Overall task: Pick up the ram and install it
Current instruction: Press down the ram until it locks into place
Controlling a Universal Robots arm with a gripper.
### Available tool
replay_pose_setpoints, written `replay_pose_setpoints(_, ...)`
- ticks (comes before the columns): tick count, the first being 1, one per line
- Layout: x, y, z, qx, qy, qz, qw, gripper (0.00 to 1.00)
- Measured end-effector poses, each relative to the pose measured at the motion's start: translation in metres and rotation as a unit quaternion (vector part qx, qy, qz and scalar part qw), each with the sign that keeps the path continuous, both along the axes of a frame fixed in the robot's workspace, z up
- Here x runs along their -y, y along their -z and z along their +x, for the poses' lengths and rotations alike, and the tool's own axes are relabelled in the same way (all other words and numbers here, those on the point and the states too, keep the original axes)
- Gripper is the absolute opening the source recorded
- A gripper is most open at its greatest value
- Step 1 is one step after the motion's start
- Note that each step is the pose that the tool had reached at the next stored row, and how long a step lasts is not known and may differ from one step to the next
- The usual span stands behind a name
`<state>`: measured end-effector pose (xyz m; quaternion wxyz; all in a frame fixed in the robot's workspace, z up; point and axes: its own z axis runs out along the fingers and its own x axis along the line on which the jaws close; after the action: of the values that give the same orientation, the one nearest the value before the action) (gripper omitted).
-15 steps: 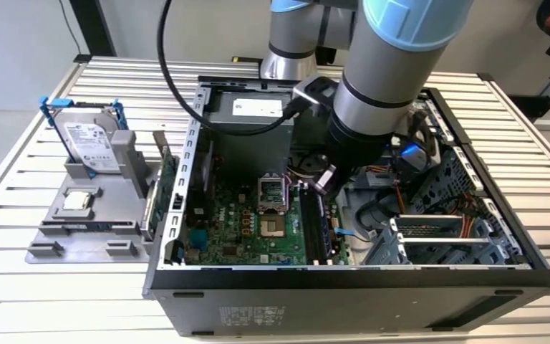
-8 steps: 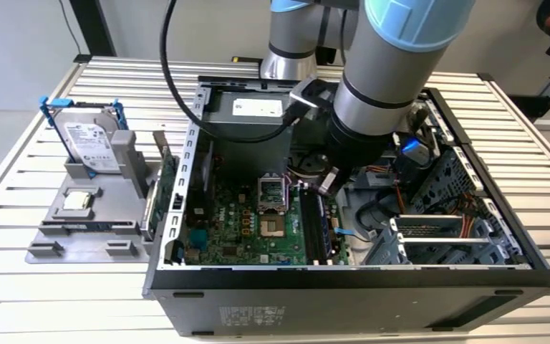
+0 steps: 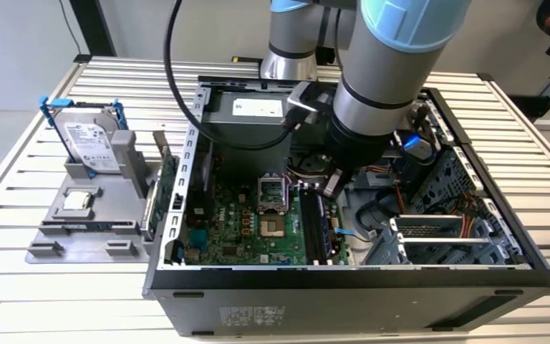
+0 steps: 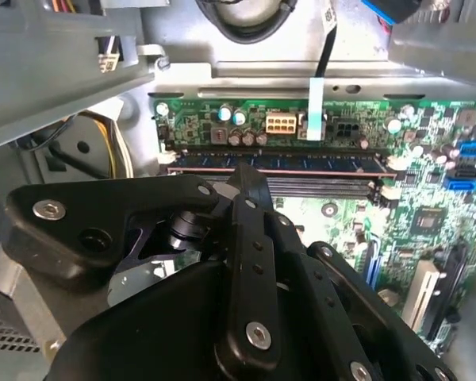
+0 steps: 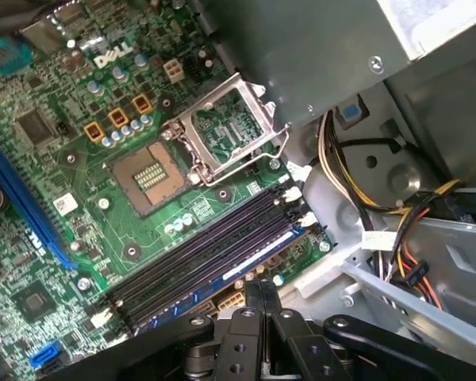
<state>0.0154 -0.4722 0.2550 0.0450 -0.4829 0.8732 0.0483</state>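
The ram (image 4: 317, 163) is a long dark board with black chips, standing on edge in the outermost memory slot of the motherboard (image 4: 349, 214). In the first wrist view the ram (image 5: 222, 278) lies in the slot closest to the case wall. My gripper (image 4: 247, 173) is shut, fingers pressed together, with the joined tips resting on the ram's top edge toward the end by the power supply. The first wrist view shows the gripper (image 5: 259, 289) at that same slot. In the exterior view the gripper (image 3: 331, 188) reaches down into the open computer case (image 3: 351, 276) over the memory slots.
An open CPU socket (image 5: 226, 131) lies beside the slots. Orange and yellow cables (image 5: 397, 230) and a drive cage (image 3: 447, 236) crowd the case. Outside, on the exterior view's left, a grey fixture (image 3: 55, 251) holds a hard drive in a blue frame (image 3: 89, 140) and a green expansion card (image 3: 167, 186).
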Motion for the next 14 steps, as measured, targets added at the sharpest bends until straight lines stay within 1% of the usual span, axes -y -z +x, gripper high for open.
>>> replay_pose_setpoints(2, 0.0, 0.0001, 0.0, 0.0, -0.019, -0.0001, 0.99982, 0.0)
replay_pose_setpoints(4, 0.0, 0.0003, -0.0001, 0.0, -0.036, -0.0001, 0.99935, 0.0)
replay_pose_setpoints(7, 0.0001, 0.0005, -0.0001, 0.0, -0.064, -0.0002, 0.99797, 0.0)
replay_pose_setpoints(9, 0.0, 0.0009, -0.0001, 0.0, -0.082, -0.0001, 0.99662, 0.0)
replay_pose_setpoints(11, 0.0, 0.0013, -0.0001, 0.0, -0.1, -0.0001, 0.99498, 0.0)
replay_pose_setpoints(14, 0.0, 0.0021, -0.0001, 0.0003, -0.126, -0.0001, 0.992, 0.0)
